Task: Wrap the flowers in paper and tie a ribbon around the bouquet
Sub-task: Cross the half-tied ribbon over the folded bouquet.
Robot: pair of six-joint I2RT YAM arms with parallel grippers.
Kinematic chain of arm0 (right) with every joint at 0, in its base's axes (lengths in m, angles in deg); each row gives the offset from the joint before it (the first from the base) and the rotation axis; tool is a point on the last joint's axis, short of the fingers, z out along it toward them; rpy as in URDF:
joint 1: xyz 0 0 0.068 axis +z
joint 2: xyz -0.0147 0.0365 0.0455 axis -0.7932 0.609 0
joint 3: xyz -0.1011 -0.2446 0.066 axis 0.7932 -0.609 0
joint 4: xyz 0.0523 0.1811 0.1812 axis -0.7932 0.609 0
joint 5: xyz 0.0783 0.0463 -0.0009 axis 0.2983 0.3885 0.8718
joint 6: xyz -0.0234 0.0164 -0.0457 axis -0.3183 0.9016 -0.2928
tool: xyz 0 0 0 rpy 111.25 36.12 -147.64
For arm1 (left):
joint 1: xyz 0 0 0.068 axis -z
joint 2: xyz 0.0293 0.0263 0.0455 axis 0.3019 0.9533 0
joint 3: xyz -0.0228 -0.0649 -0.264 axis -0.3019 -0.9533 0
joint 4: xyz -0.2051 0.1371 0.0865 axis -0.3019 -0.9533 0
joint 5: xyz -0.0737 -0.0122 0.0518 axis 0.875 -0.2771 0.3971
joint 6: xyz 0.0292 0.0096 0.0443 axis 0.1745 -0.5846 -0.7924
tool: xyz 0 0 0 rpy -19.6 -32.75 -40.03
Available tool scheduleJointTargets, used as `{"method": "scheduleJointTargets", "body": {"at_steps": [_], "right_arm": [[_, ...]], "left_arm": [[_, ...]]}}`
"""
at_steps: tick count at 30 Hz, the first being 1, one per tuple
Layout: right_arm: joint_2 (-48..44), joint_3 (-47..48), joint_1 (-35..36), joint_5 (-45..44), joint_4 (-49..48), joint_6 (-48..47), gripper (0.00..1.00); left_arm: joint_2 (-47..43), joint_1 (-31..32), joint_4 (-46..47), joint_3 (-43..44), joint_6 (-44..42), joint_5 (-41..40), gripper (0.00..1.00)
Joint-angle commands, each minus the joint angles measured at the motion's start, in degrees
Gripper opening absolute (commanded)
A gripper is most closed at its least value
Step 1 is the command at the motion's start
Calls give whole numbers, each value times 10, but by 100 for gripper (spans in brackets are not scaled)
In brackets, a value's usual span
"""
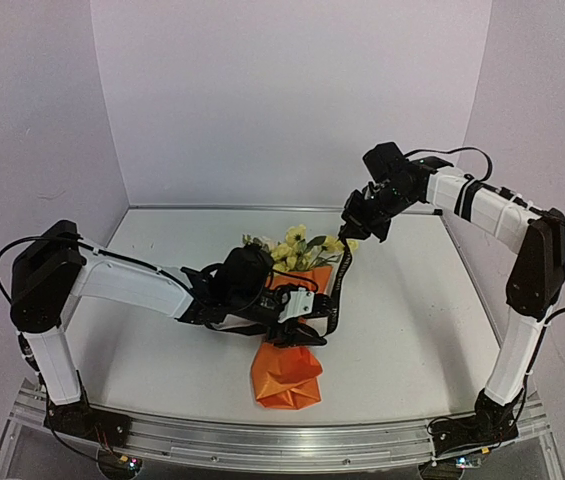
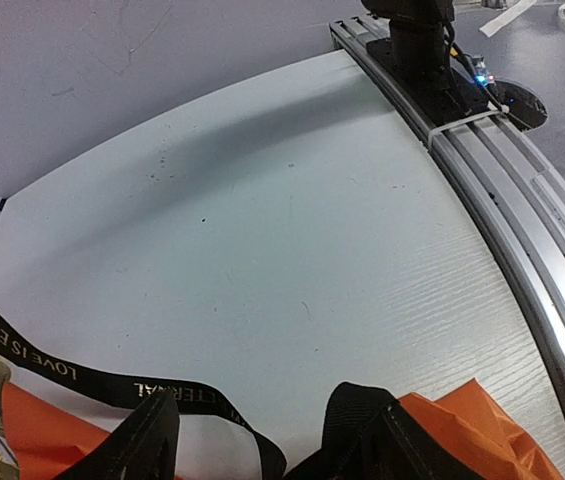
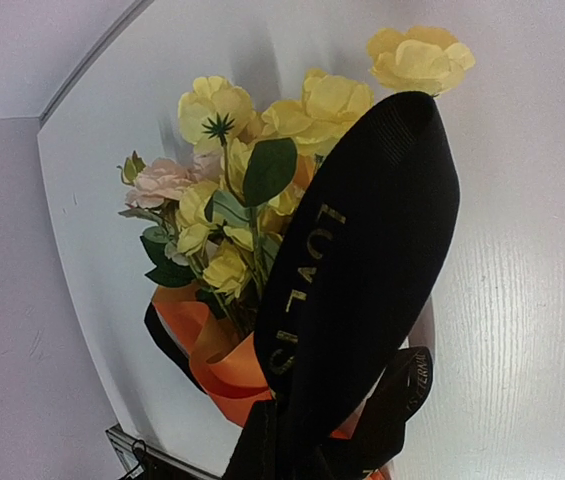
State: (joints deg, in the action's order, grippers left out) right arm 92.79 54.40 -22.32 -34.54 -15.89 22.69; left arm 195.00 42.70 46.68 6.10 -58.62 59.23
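The bouquet lies mid-table: yellow and cream flowers (image 1: pixel 297 250) in an orange paper (image 1: pixel 287 375) cone. My left gripper (image 1: pixel 307 318) sits over the cone's middle. Its fingers (image 2: pixel 147 435) stand apart, open, and the lettered black ribbon (image 2: pixel 112 385) runs loosely across and down between them, beside orange paper (image 2: pixel 472 420). My right gripper (image 1: pixel 355 228) hovers above the flower end, shut on the ribbon (image 1: pixel 338 285), which hangs from it down to the cone. In the right wrist view the ribbon (image 3: pixel 362 260) fills the foreground, with the flowers (image 3: pixel 232 170) and paper (image 3: pixel 222 370) behind it.
The aluminium rail (image 2: pixel 522 220) with the right arm's base (image 2: pixel 432 60) runs along the table's near edge. Lilac walls (image 1: pixel 262 90) close the back and sides. White table surface (image 1: pixel 412 330) shows to the right of the bouquet.
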Motion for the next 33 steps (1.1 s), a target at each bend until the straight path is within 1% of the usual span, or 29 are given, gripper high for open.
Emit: {"method": "scheduleJointTargets", "body": {"at_steps": [1, 4, 7, 11, 14, 19, 23, 26, 30, 33], "right_arm": [[-3, 25, 7, 30, 6, -20, 0], [-2, 22, 10, 36, 7, -26, 0], [-7, 12, 10, 34, 7, -32, 0], [-13, -2, 10, 31, 7, -39, 0], [-16, -9, 11, 31, 6, -42, 0], [-20, -17, 12, 33, 7, -46, 0], [-21, -22, 11, 40, 6, -54, 0], [-26, -26, 11, 55, 3, -70, 0], [-38, -35, 12, 112, -26, -94, 0], [-52, -40, 16, 154, -44, -104, 0]], "left_arm": [[-53, -1, 42, -7, 16, 9, 66], [-47, -1, 27, -7, 11, -2, 67], [-29, -1, 3, -1, 6, -9, 64], [-8, -2, -28, 7, 3, -23, 64], [-7, -2, -26, 2, 3, -39, 65], [-6, -3, -29, 4, 3, -42, 66], [1, -3, -20, 19, 10, -25, 67], [-7, -6, 6, 19, 29, -18, 67], [-44, -26, 60, 0, 84, -5, 64], [-73, -56, 105, -16, 131, 8, 63]]}}
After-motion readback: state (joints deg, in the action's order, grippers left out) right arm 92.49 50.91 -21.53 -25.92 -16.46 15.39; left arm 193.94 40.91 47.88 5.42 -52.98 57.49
